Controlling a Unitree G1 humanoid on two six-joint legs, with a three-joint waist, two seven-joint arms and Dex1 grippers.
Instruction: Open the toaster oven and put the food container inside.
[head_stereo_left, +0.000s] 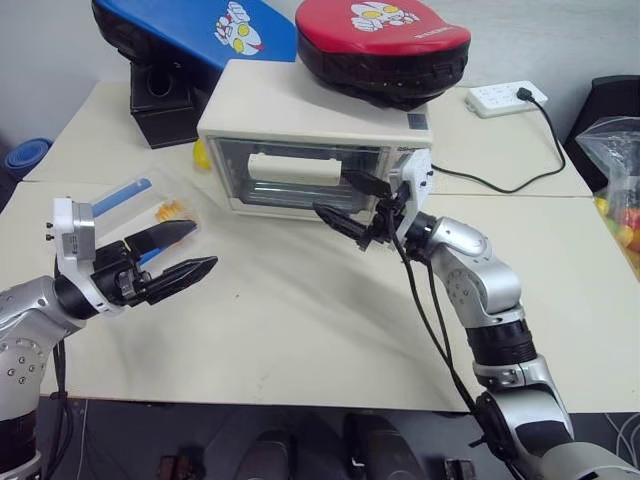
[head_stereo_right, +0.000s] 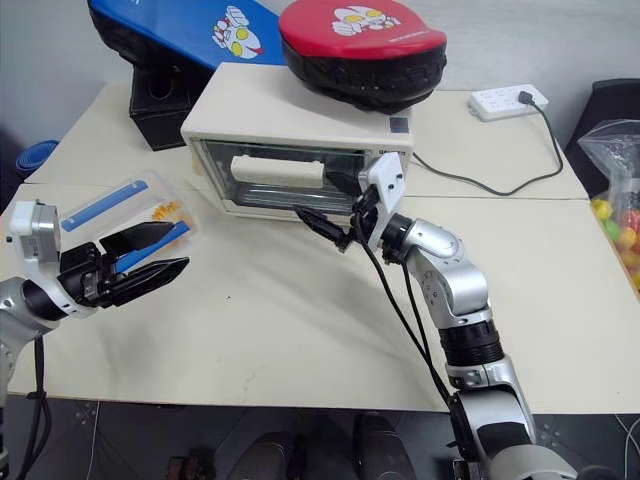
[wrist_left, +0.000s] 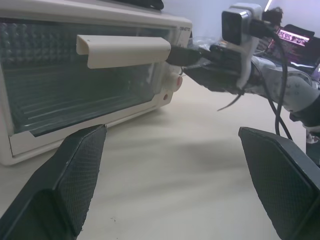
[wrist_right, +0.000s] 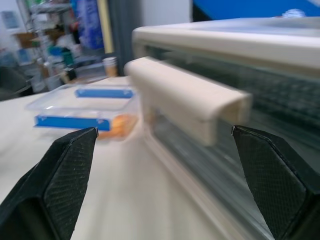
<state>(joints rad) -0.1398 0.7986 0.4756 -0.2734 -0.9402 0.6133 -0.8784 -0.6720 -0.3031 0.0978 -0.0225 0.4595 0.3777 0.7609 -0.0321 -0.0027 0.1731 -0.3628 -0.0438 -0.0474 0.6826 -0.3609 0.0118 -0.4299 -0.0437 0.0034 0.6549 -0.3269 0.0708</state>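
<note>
The cream-white toaster oven (head_stereo_left: 262, 105) stands at the back of the table with its glass door shut. Its white bar handle (head_stereo_left: 295, 167) runs across the top of the door. My right gripper (head_stereo_left: 335, 195) is open just in front of the handle's right end, one black finger close by it and the other farther out from the door. The food container (head_stereo_right: 125, 208), clear with blue clips and orange food, lies on the table left of the oven. My left gripper (head_stereo_left: 203, 247) hovers open in front of the container, partly hiding it, and holds nothing.
A red pad (head_stereo_left: 385, 40) rests on the oven's top and a blue pad (head_stereo_left: 190, 30) leans on a black box (head_stereo_left: 165, 100) behind it. A white power strip (head_stereo_left: 505, 97) with a black cable lies at the back right. A clear bag (head_stereo_left: 615, 170) sits at the right edge.
</note>
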